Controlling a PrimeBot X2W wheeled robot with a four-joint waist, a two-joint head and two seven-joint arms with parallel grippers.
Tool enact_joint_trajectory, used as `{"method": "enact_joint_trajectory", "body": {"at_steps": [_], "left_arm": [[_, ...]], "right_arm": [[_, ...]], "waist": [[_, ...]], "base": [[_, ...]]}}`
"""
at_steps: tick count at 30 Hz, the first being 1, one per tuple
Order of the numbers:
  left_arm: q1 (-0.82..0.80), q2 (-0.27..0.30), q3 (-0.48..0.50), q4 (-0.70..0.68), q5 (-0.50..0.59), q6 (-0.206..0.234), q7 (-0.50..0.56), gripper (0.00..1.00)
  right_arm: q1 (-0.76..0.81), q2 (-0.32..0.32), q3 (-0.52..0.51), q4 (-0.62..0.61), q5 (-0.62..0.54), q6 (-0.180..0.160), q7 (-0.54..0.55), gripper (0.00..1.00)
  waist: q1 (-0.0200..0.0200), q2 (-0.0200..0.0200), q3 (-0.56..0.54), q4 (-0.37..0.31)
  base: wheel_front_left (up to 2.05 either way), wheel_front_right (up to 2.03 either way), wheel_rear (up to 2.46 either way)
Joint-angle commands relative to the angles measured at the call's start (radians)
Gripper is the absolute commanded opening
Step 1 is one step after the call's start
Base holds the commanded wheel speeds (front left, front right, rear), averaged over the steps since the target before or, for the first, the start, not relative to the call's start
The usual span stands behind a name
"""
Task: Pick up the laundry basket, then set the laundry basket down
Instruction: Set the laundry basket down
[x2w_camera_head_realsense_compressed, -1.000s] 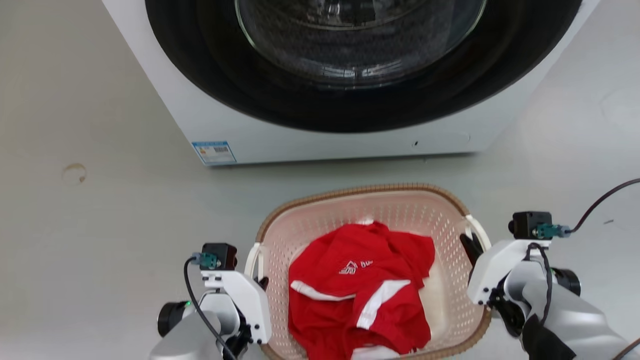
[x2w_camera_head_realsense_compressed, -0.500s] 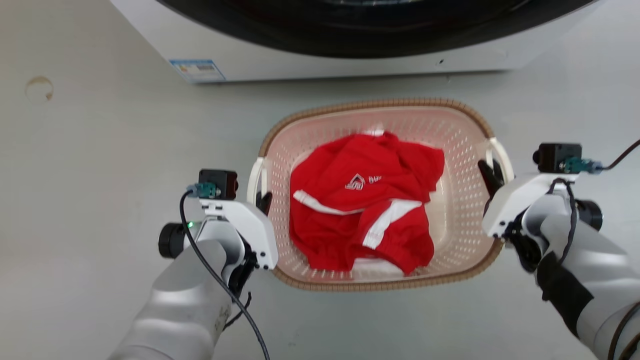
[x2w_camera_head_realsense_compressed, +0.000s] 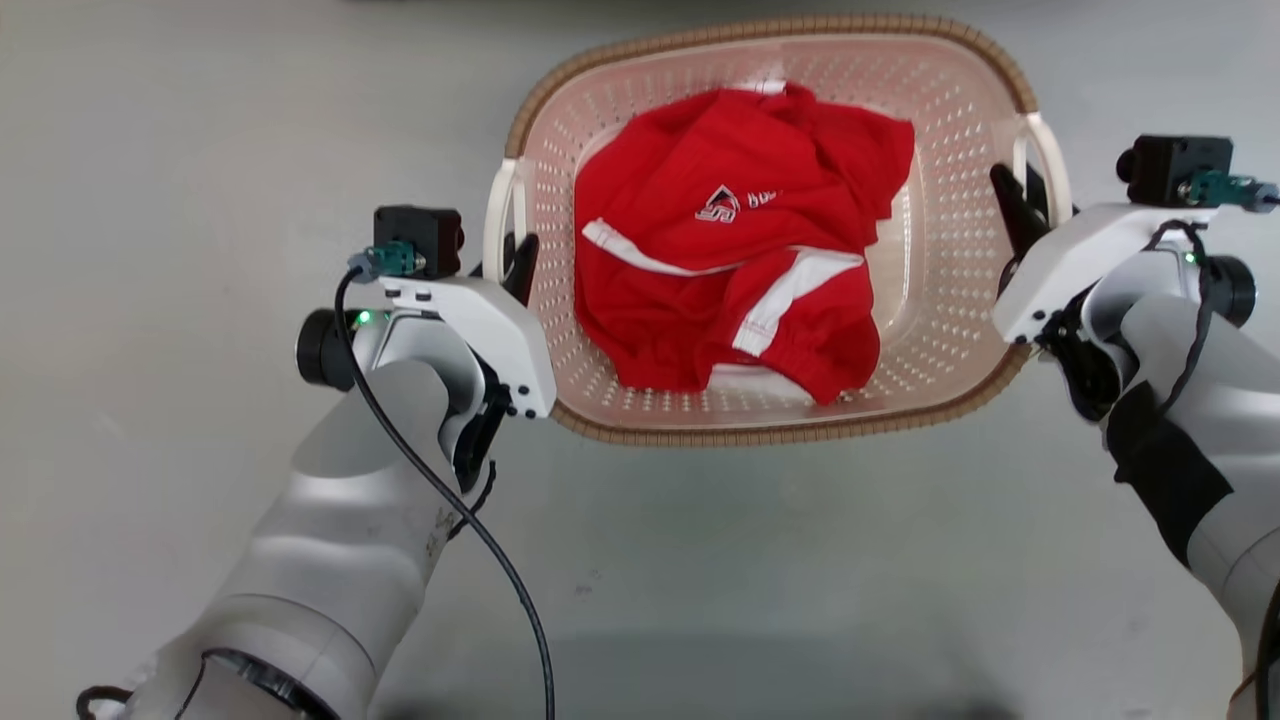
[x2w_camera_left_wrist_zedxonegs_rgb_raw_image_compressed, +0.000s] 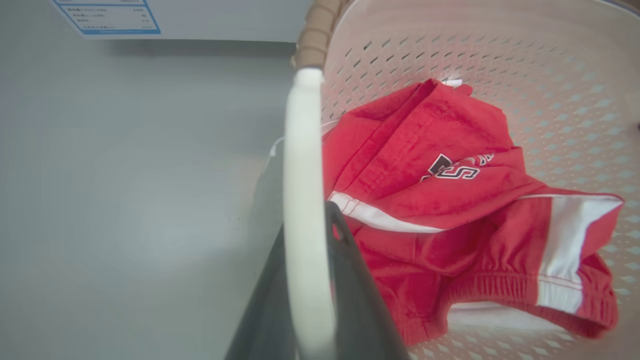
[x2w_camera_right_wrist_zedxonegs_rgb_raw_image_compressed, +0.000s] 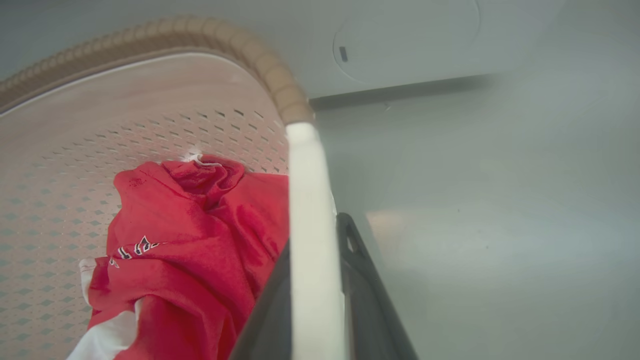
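Note:
The laundry basket (x2w_camera_head_realsense_compressed: 760, 434), pale pink and perforated with a brown woven rim, holds a red garment (x2w_camera_head_realsense_compressed: 740, 250) with white stripes. My left gripper (x2w_camera_head_realsense_compressed: 510, 255) is shut on the basket's white left handle (x2w_camera_head_realsense_compressed: 495, 215); in the left wrist view its dark fingers (x2w_camera_left_wrist_zedxonegs_rgb_raw_image_compressed: 352, 285) clamp the handle (x2w_camera_left_wrist_zedxonegs_rgb_raw_image_compressed: 302, 175). My right gripper (x2w_camera_head_realsense_compressed: 1020, 195) is shut on the white right handle (x2w_camera_head_realsense_compressed: 1050, 160), and the right wrist view shows that handle (x2w_camera_right_wrist_zedxonegs_rgb_raw_image_compressed: 310, 200) running between its fingers (x2w_camera_right_wrist_zedxonegs_rgb_raw_image_compressed: 360, 280). I cannot tell whether the basket is off the floor.
A white washing machine stands just beyond the basket, its labelled front (x2w_camera_left_wrist_zedxonegs_rgb_raw_image_compressed: 107, 15) in the left wrist view and its lower panel (x2w_camera_right_wrist_zedxonegs_rgb_raw_image_compressed: 400, 45) in the right wrist view. Grey floor (x2w_camera_head_realsense_compressed: 750, 580) surrounds the basket.
The head camera has tipped downward, so the washing machine has slid out of the top and the basket sits higher in the picture. Both grippers keep their hold on the handles.

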Motion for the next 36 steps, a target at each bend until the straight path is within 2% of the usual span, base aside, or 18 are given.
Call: {"method": "enact_joint_trajectory", "body": {"at_steps": [1,13,24,25,26,27,36], "left_arm": [[0.002,0.094,0.016,0.026,0.011,0.018,-0.013,0.00],[-0.059,0.089,0.002,0.036,0.033,0.024,-0.055,0.00],[-0.068,0.078,0.002,0.040,0.037,0.021,-0.068,0.00],[-0.067,0.077,0.006,0.041,0.034,0.021,-0.068,0.00],[-0.068,0.077,0.011,0.042,0.029,0.022,-0.068,0.33],[-0.070,0.076,0.014,0.042,0.028,0.024,-0.069,1.00],[-0.074,0.078,0.040,0.001,0.043,0.026,-0.070,1.00]], "right_arm": [[0.019,-0.089,-0.019,0.027,-0.011,-0.013,-0.023,0.00],[0.031,-0.120,-0.216,-0.060,-0.191,-0.013,-0.024,0.00],[0.089,-0.106,-0.350,-0.098,-0.315,-0.013,-0.024,0.00],[0.093,-0.104,-0.360,-0.106,-0.321,-0.013,-0.024,0.12],[0.096,-0.103,-0.367,-0.115,-0.329,-0.013,-0.024,0.87],[0.099,-0.102,-0.375,-0.130,-0.336,-0.013,-0.024,1.00],[0.127,-0.105,-0.418,-0.218,-0.392,-0.013,-0.024,1.00]], "waist": [[0.0000,0.0000,0.034,-0.004],[0.0000,0.0000,0.108,-0.009],[0.0000,0.0000,0.124,-0.005],[0.0000,0.0000,0.124,-0.004],[0.0000,0.0000,0.125,-0.004],[0.0000,0.0000,0.126,-0.004],[0.0000,0.0000,0.137,-0.003]], "base": [[0.00,0.00,0.00],[0.00,0.00,0.00],[0.00,0.00,0.00],[0.00,0.00,0.00],[0.00,0.00,0.00],[0.00,0.00,0.00],[0.00,0.00,0.00]]}}
